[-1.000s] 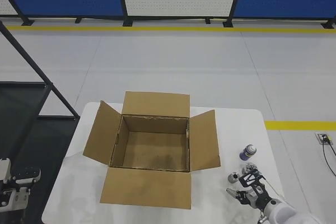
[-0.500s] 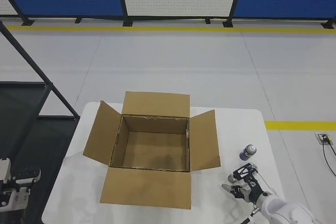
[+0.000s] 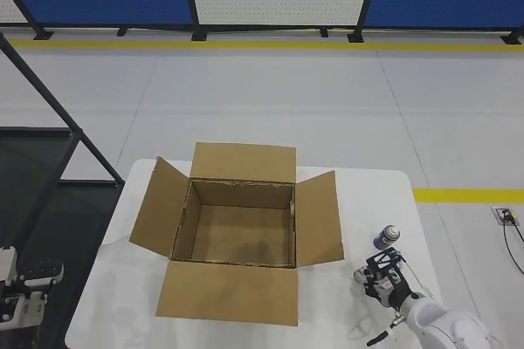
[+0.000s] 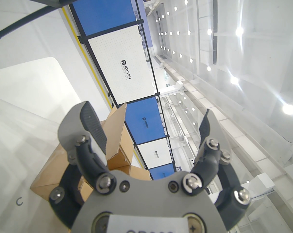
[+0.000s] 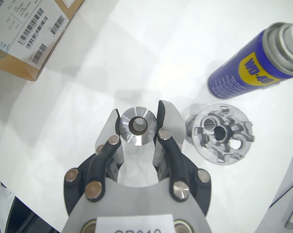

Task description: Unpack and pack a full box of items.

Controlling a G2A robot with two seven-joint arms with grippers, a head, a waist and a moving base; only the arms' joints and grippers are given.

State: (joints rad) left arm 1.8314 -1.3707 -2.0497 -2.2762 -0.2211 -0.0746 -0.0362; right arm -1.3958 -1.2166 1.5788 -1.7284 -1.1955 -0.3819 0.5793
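White table (image 3: 367, 201), open cardboard box (image 3: 227, 292), spray can (image 3: 386, 236), metal hub (image 5: 220, 137)

A pale grey floor (image 3: 288, 96) crossed by yellow lines (image 3: 244, 44) runs to a row of blue and white partition panels (image 3: 105, 10), a black metal frame (image 3: 35, 82) stands over a dark mat (image 3: 9, 183) beside the white tabletop (image 3: 375, 202), and round ceiling lights (image 4: 238, 31) shine overhead.
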